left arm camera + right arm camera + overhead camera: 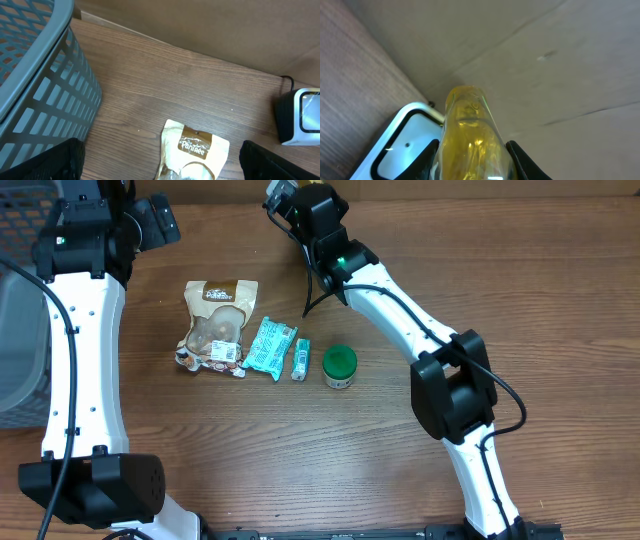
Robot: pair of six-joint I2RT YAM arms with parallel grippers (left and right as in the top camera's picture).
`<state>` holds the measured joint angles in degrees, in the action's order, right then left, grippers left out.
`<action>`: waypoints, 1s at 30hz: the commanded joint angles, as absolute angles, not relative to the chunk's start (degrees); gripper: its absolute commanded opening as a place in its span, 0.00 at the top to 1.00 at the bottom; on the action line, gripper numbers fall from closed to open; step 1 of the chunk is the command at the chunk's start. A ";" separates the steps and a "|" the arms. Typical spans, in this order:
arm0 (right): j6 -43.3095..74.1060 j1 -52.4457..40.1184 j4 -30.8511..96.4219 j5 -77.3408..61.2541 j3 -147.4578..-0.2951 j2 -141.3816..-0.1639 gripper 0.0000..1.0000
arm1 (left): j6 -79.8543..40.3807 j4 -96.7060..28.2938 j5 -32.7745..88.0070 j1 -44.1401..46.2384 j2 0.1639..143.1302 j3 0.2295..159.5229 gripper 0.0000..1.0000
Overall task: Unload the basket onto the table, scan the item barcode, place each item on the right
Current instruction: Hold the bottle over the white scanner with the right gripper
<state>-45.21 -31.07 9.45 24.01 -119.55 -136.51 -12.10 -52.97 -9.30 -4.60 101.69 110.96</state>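
Wood-grain table (560, 280) carries everything, with a plain brown wall behind its far edge. The task's thing is a clear yellow bottle (470, 125). It is held up at the far edge of the table, about the middle, just in front of the scanner (405, 145), whose window faces me.

The right gripper (475, 160) has its fingers clenched on the body of the bottle from both sides. The left gripper (160, 145) is released, its fingers wide apart, and hangs near the far-left corner with nothing in it.

I judge the bottle to be smooth, round and rather stiff, so it can slip or turn between the fingers. It is probably light, but I cannot tell whether the yellow is liquid or tinted plastic. The best hold is on the straight middle of the body, away from the label, so that the barcode is free. I cannot see the barcode.

As for containers, a grey mesh basket (40, 75) stands at the left edge; the part of its inside that shows holds nothing I can see. Near the middle of the table, a brown pouch (215, 320) shows a snack through its window, and a green-lidded jar (339, 366) is closed, its contents hidden.
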 commanded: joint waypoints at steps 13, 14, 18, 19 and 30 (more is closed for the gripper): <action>-35.51 -29.82 11.14 23.79 -120.07 -137.45 0.68 | -12.88 -52.95 -10.04 -4.84 101.82 111.44 0.00; -35.48 -29.89 11.84 23.70 -120.07 -137.45 0.68 | -12.86 -52.95 -10.04 -4.84 101.82 111.44 0.00; -33.98 -29.87 12.56 23.51 -120.07 -137.45 0.69 | -12.86 -52.97 -10.07 -4.84 101.82 111.44 0.00; -33.93 -29.87 12.51 23.73 -120.07 -137.38 0.71 | -12.88 -52.97 -10.04 -4.84 101.82 111.44 0.00; -19.51 -28.88 16.71 27.57 -120.09 -124.11 0.80 | -12.86 -52.95 -10.07 -4.84 101.82 111.44 0.00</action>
